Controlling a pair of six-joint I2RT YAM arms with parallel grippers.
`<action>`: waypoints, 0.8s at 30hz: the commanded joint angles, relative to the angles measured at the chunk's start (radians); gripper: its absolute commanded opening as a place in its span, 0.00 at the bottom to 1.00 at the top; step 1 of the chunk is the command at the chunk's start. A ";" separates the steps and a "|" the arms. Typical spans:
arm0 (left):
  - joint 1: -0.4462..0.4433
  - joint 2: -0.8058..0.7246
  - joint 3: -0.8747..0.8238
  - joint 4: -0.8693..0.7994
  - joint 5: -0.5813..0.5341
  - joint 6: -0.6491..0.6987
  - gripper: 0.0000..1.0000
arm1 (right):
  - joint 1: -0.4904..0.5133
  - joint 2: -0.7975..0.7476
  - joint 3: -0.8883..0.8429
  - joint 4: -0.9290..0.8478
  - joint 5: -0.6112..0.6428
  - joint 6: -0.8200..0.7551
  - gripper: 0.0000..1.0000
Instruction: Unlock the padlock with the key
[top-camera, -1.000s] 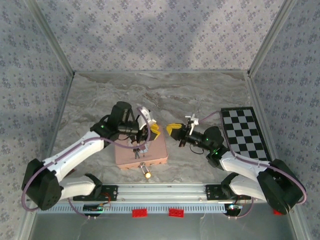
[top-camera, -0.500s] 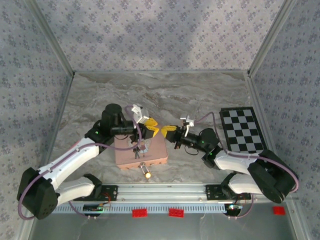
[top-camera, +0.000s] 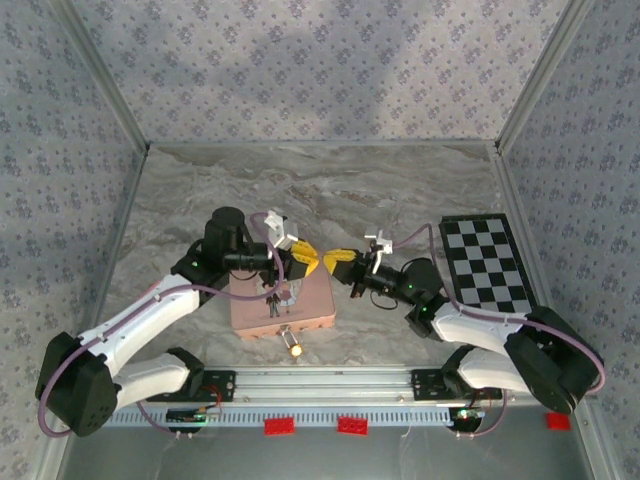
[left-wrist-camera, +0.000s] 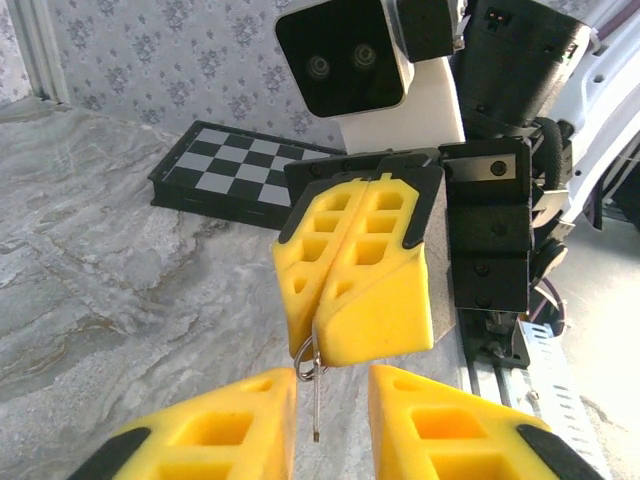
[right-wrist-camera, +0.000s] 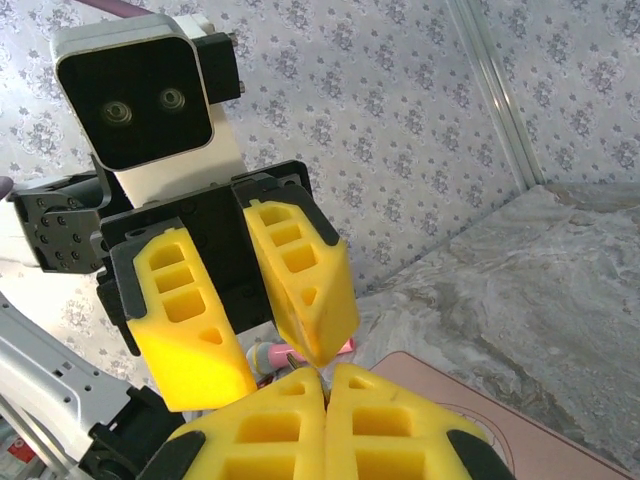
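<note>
The key (left-wrist-camera: 316, 405), hung from its ring, is pinched in the clenched right fingers (left-wrist-camera: 375, 270), with the left fingers (left-wrist-camera: 215, 432) partly open opposite them. The padlock (top-camera: 293, 348) (brass) is seen on the desk (top-camera: 400, 190) beside the pink box (top-camera: 312, 305).

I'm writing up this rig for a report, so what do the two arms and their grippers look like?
The left arm and right arm have white links with black joints, and a thin purple cable runs along each. The left gripper and right gripper have chunky yellow wedge fingers with cut-out pockets on black mounts.
</note>
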 joint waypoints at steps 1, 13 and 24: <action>0.006 0.007 0.032 -0.003 0.063 0.021 0.20 | 0.009 -0.009 0.013 0.043 0.011 -0.013 0.00; 0.004 0.018 0.039 -0.030 0.095 0.043 0.17 | 0.012 -0.013 0.009 0.046 0.020 -0.013 0.00; -0.002 0.032 0.054 -0.067 0.090 0.058 0.23 | 0.021 -0.008 0.008 0.026 0.056 -0.019 0.00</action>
